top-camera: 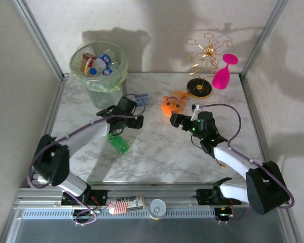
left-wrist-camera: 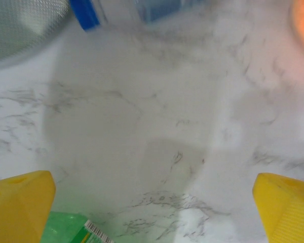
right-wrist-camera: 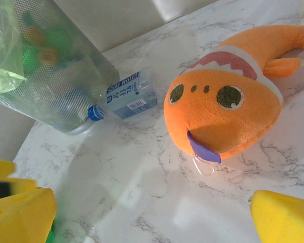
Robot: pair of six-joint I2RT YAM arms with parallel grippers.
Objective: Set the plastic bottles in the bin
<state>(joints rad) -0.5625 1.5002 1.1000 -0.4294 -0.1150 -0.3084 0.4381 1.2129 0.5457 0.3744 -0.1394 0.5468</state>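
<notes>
Plainly, both pairs of jaws are spread wide and hold nothing. The left gripper (left-wrist-camera: 153,205) hangs over bare table (left-wrist-camera: 142,126), with a green bottle (top-camera: 119,143) just beside one finger (left-wrist-camera: 20,205). The right gripper (right-wrist-camera: 152,217) faces the fish (right-wrist-camera: 225,109), apart from it. A clear bottle (right-wrist-camera: 126,95) lies with its cap at the bin (top-camera: 99,68), which seems to hold about 4 more.

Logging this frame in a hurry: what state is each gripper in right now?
Left gripper: open, holding nothing.
Right gripper: open, holding nothing.
</notes>
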